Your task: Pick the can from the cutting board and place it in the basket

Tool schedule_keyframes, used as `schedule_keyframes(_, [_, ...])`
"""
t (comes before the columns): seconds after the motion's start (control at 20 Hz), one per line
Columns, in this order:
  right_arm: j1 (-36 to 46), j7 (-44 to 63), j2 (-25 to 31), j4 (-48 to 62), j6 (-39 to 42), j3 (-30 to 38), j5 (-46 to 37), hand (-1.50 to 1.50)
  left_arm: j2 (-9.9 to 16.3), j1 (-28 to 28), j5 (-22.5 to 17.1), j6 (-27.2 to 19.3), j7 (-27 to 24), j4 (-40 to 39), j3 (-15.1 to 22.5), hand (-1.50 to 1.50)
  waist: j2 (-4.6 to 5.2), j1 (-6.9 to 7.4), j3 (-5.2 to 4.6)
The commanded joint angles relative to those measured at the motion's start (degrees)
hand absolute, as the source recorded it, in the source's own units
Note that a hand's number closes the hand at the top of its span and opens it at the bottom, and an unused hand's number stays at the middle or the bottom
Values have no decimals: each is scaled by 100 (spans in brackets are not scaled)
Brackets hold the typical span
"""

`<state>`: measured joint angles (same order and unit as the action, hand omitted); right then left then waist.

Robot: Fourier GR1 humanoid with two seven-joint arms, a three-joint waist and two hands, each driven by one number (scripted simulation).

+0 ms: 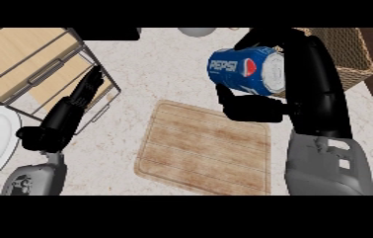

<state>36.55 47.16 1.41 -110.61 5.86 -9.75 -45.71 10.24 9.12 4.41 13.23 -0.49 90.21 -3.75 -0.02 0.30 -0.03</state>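
Observation:
A blue Pepsi can (244, 70) hangs on its side above the counter, past the far right corner of the wooden cutting board (204, 148). My right hand (291, 79) is shut on it, fingers curled over the top and the thumb under it. The board lies bare in the middle of the counter. The wicker basket (348, 59) stands at the far right, just beyond the hand and partly hidden by it. My left hand (69, 111) rests open at the left, fingers straight and pointing away.
A wire rack with wooden shelves (44, 64) stands at the far left behind my left hand. A white plate's edge (6, 133) shows at the left border. A grey round object (197, 31) and a dark object (109, 33) sit at the far edge.

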Motion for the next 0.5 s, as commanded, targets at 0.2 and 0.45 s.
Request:
schedule_keyframes(0.2, [1146, -446, 331, 1683, -612, 1145, -118, 150, -141, 15, 191, -102, 88, 105, 178, 0, 14, 27, 1])
schedule_keyframes(0.45, [1724, -1055, 796, 2732, -1283, 2059, 147, 150, -82, 134, -37, -3, 507, 310, 58, 0, 23, 58, 5])
